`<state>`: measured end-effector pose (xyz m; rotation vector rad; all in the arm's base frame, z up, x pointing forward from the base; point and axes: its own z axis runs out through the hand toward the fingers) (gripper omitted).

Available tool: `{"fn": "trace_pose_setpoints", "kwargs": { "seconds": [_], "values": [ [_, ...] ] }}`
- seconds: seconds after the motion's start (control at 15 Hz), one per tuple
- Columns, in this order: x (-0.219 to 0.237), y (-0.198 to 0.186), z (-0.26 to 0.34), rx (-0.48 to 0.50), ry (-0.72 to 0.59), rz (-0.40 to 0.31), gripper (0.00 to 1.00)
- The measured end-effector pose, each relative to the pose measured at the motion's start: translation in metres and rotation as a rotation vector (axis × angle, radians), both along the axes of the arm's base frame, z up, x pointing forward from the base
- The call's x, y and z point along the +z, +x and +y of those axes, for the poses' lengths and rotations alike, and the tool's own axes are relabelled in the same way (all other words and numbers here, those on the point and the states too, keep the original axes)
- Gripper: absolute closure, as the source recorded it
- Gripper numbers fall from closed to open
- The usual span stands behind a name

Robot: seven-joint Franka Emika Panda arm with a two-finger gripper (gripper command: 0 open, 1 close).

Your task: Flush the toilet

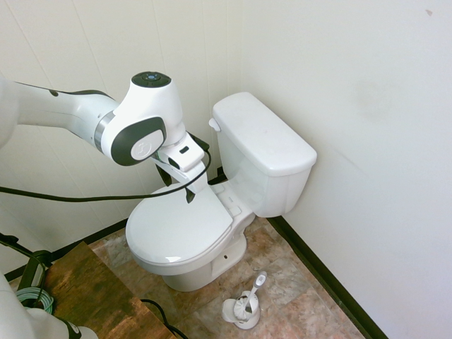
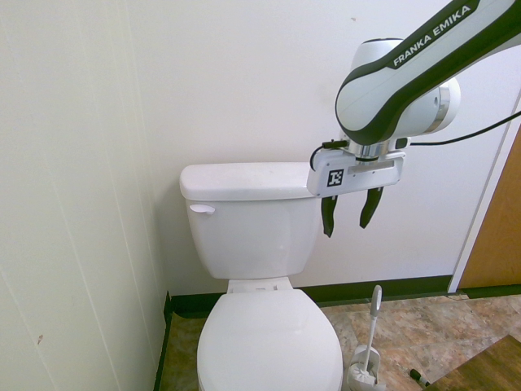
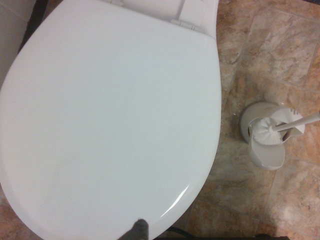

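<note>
White robot arm (image 2: 407, 90) overhangs a toilet (image 2: 270, 342) on marbled, tile-patterned flooring (image 2: 330, 314).

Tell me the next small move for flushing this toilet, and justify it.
Probably carry the open gripper across to the flush lever, keeping the fingers clear of the tank. The lever sits high on the tank's front, near the end by the panelled wall, while the gripper hangs toward the opposite end, with nothing between its fingers.
</note>
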<state>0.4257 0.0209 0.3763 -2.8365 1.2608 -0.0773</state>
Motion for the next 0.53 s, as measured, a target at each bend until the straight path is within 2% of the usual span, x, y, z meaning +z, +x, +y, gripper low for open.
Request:
{"fn": "trace_pose_setpoints", "kwargs": {
  "seconds": [0.27, 0.53],
  "values": [
    [-0.001, 0.016, 0.002, 0.012, 0.007, -0.010, 0.00],
    [0.008, 0.084, 0.035, 0.081, 0.037, -0.046, 0.00]
  ]
}}
